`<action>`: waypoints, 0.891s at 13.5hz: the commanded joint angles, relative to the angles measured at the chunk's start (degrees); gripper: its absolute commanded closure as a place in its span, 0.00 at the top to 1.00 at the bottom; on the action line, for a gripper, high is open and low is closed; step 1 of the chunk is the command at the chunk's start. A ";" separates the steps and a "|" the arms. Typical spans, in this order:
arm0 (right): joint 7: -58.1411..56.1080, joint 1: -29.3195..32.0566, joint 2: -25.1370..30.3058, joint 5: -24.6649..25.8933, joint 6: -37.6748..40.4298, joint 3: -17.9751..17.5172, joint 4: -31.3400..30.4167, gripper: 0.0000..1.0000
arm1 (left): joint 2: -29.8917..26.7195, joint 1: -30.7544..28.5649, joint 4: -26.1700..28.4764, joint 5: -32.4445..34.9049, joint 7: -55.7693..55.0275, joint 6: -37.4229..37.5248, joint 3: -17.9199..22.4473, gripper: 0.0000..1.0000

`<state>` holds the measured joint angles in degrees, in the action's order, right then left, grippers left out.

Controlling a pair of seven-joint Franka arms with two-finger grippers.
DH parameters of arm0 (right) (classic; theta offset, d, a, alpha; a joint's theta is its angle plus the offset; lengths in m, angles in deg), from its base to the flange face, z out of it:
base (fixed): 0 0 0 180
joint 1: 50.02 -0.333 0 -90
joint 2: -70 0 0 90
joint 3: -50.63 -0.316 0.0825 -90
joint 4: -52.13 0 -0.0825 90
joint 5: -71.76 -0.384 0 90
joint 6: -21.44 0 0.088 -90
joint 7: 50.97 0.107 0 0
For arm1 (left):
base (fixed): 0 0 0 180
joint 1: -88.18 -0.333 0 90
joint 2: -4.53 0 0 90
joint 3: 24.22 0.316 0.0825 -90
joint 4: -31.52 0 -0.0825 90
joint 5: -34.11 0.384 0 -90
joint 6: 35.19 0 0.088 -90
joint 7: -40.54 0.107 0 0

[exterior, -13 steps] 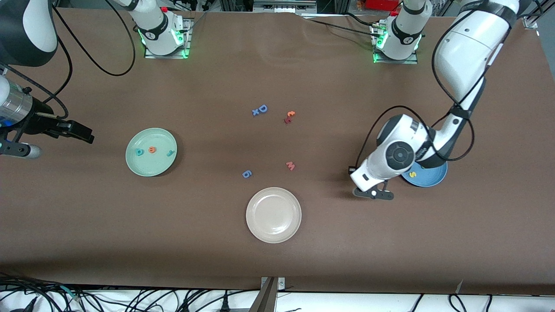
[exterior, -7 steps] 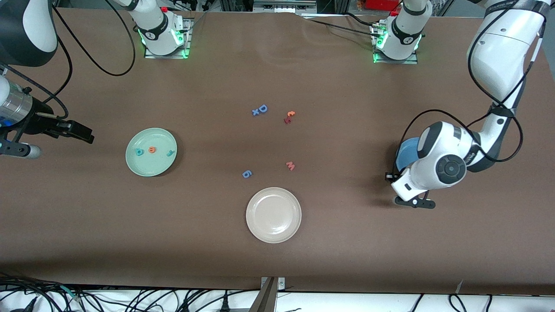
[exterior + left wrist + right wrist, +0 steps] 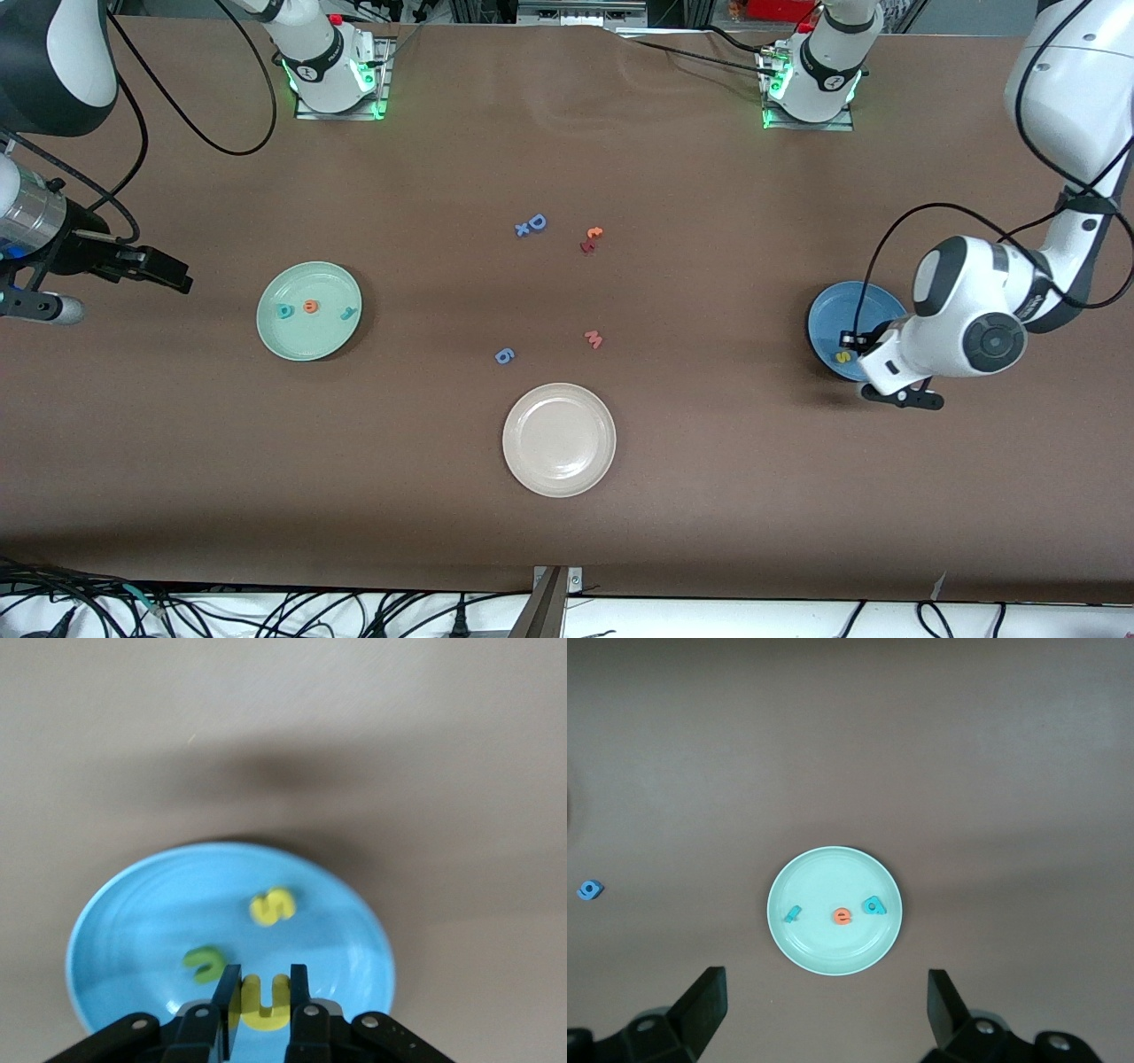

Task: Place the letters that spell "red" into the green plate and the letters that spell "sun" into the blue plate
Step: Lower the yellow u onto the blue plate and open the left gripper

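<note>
Right gripper hangs high over the table at the right arm's end with jaws spread wide and empty; the arm waits, and the green plate carries the teal "d", orange "e" and teal "r". Mid-table lie a blue "D", a red and orange pair, a pink "m", a blue "6" and the cream plate. Left gripper sits over the blue plate, jaws pinched on the yellow "u", while the yellow "s" and green "n" lie in that plate.
</note>
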<state>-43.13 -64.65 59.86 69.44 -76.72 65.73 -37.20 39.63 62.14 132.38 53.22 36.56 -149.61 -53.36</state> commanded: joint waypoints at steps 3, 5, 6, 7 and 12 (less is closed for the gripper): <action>0.51 -0.05 0.92 0.12 -0.72 0.02 -1.37 1.00 | -3.29 -4.37 6.63 -0.83 3.71 -4.14 -1.63 0.18; 0.51 -0.05 0.92 0.12 -0.72 0.02 -1.37 1.00 | -2.85 -4.37 5.93 -0.83 3.71 -3.97 -1.54 1.00; 0.51 -0.05 0.92 0.12 -0.72 0.02 -1.37 1.00 | -2.76 -4.11 5.32 -0.83 3.45 -3.71 -1.54 1.00; 0.51 -0.05 0.92 0.12 -0.72 0.02 -1.46 1.00 | -2.76 -3.93 4.79 -0.83 3.28 -3.62 -1.54 1.00; 0.51 -0.05 1.01 0.12 -0.72 0.02 -1.46 1.00 | -2.85 -1.48 0.93 -0.74 2.93 -1.34 -1.54 1.00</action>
<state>-43.13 -64.64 59.85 69.44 -76.72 65.73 -37.44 38.03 59.06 134.41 53.22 38.80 -152.93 -55.06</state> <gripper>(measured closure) 0.000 0.000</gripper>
